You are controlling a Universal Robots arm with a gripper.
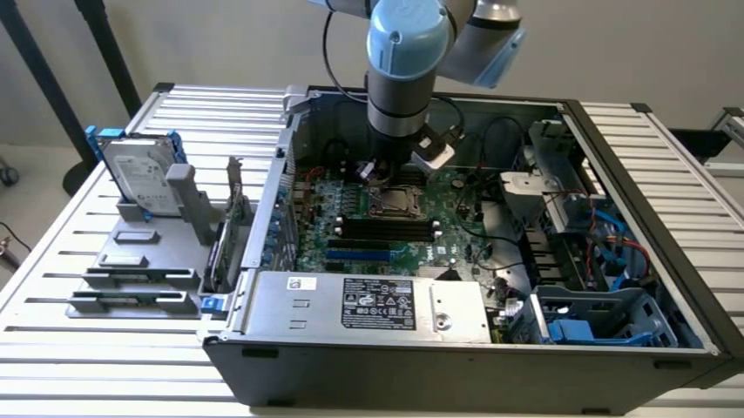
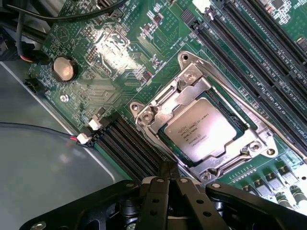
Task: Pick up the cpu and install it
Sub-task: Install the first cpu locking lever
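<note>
Just past the clenched, empty gripper point(image 2: 168, 178), toward one o'clock in the wrist view, the cpu point(image 2: 207, 130) is sitting flat in its socket point(image 2: 192, 81).

A white slatted metal table point(image 1: 70, 261) carries everything. An open grey computer case point(image 1: 465, 366) lies on its side across the middle and the exterior view's right. On the exterior view's left, just beside the case, a grey holder rack point(image 1: 128, 287) rests on the slats, with a silver hard drive in a blue frame point(image 1: 138, 178) standing upright at its far end.
</note>
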